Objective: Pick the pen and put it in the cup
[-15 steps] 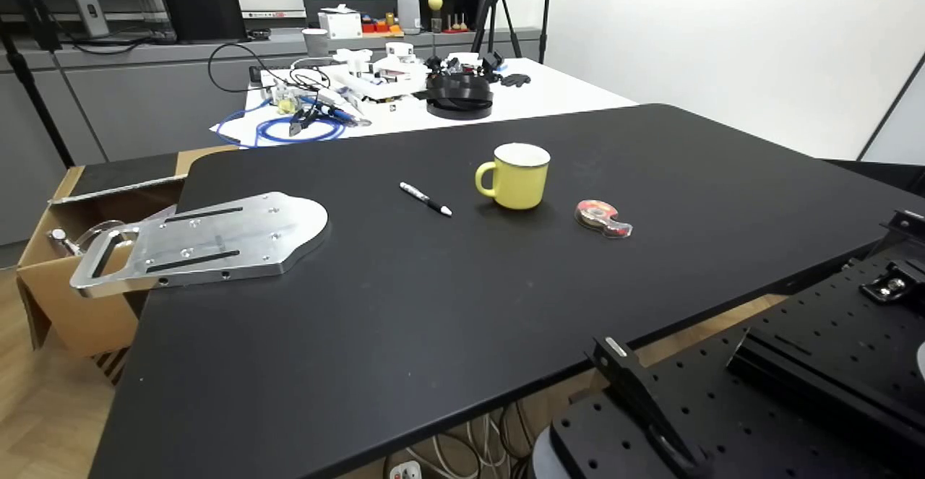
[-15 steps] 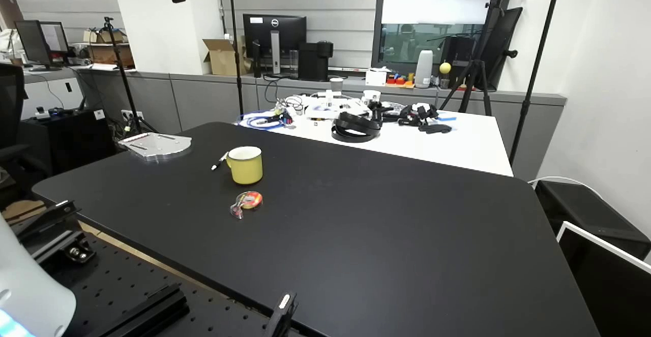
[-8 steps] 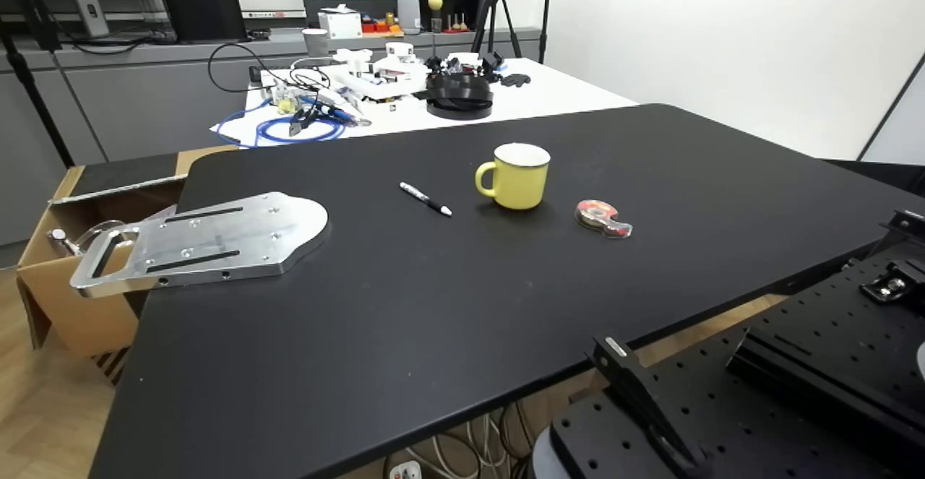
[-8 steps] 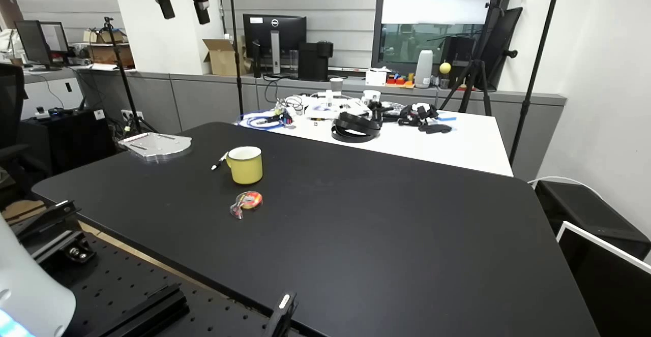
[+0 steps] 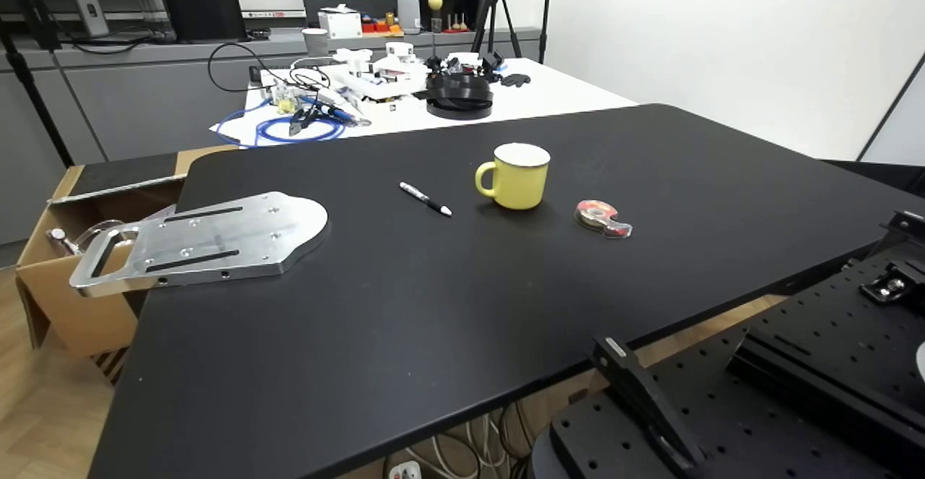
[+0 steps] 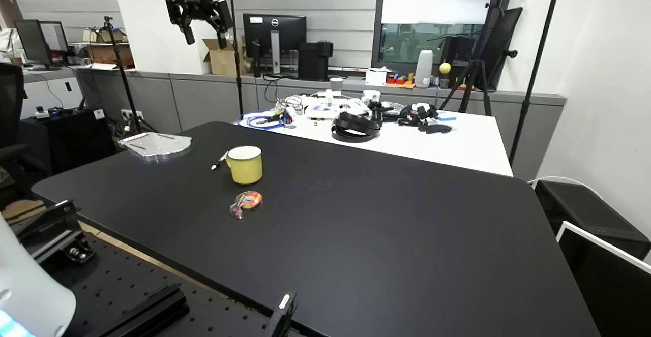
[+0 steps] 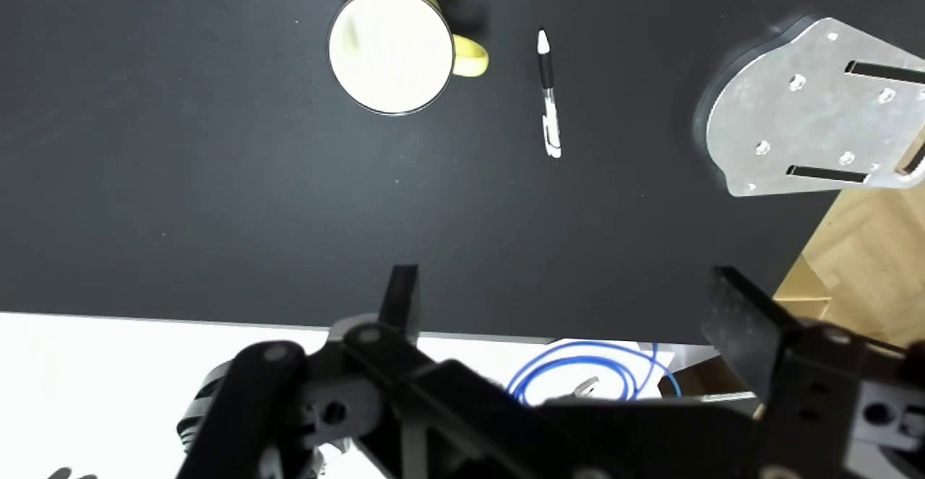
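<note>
The pen is thin, dark and white, and lies flat on the black table in both exterior views. The yellow cup stands upright beside it, its handle toward the pen; it also shows in the other-angle exterior view. In the wrist view the pen lies to the right of the cup, whose white inside faces me. My gripper hangs high above the table, jaws wide apart and empty. In the wrist view the gripper shows nothing between its fingers.
A flat silver metal plate lies at the table edge beyond the pen. A clear and red tape dispenser lies near the cup. A white table with cables and parts adjoins the black table. A cardboard box stands below the edge.
In an exterior view my gripper has moved down and to the right from the top edge, so more of the hand and arm shows. The pen and cup have not moved.
</note>
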Action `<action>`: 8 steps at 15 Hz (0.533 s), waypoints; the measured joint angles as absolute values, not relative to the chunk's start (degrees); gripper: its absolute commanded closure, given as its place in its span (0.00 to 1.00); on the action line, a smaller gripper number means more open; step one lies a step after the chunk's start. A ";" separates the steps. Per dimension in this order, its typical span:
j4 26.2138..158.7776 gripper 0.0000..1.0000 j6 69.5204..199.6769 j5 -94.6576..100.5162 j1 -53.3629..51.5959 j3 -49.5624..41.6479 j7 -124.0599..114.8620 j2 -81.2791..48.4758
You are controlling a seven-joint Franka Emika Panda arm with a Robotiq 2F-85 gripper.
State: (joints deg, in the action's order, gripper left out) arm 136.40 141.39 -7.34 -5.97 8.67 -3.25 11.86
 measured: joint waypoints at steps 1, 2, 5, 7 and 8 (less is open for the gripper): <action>134.57 0.00 142.09 -6.54 -6.34 9.27 -3.40 8.91; 132.67 0.00 142.60 -5.58 -6.76 9.83 -3.52 5.93; 127.70 0.00 142.98 -2.91 -8.03 10.78 -3.99 -1.36; 125.45 0.00 142.97 -2.19 -8.59 10.79 -4.01 -4.53; 124.91 0.00 142.97 -2.15 -8.62 10.79 -4.01 -5.25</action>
State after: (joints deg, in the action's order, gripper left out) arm 124.91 142.97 -2.15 -8.62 10.79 -4.01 -5.25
